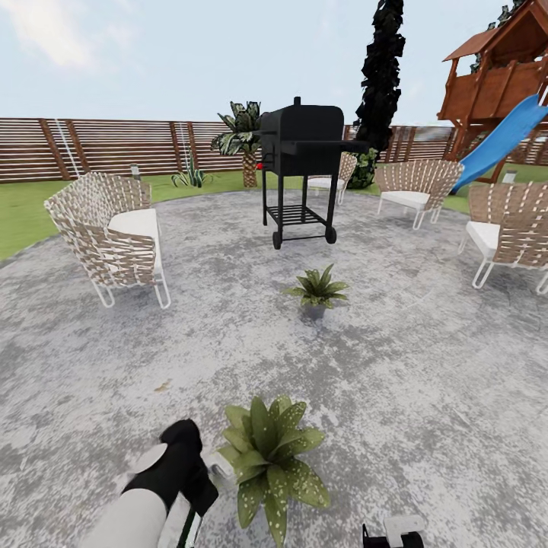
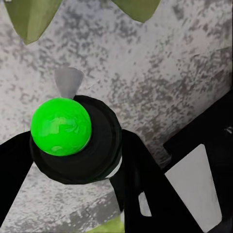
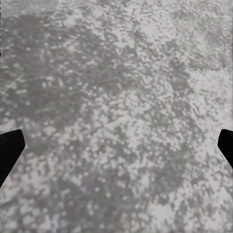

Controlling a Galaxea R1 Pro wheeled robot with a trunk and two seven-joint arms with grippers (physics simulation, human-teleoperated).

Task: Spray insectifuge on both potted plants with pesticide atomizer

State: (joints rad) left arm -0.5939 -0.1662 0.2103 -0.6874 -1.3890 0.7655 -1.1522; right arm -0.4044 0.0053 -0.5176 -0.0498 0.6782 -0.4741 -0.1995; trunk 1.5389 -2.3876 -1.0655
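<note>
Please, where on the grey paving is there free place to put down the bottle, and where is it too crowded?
Bare mottled grey paving lies wide between the far small green potted plant and the right wicker chair, and also left of the near speckled potted plant, below the left wicker chair. It is crowded beside the near plant, where the left gripper holds the dark-green atomizer.

Lighting: even, bright daylight is falling from a pale sky (image 1: pixel 114 53); shadows are barely showing, only faint darkening under the grill (image 1: pixel 301 175). Glare: none. Distortion: the fence (image 1: pixel 114 148) is bowing toward the head view's edges. Sharpness: paving (image 3: pixel 116 107) is rendering coarse and blocky in both wrist views; close leaves (image 2: pixel 34 19) are blurring.
</note>
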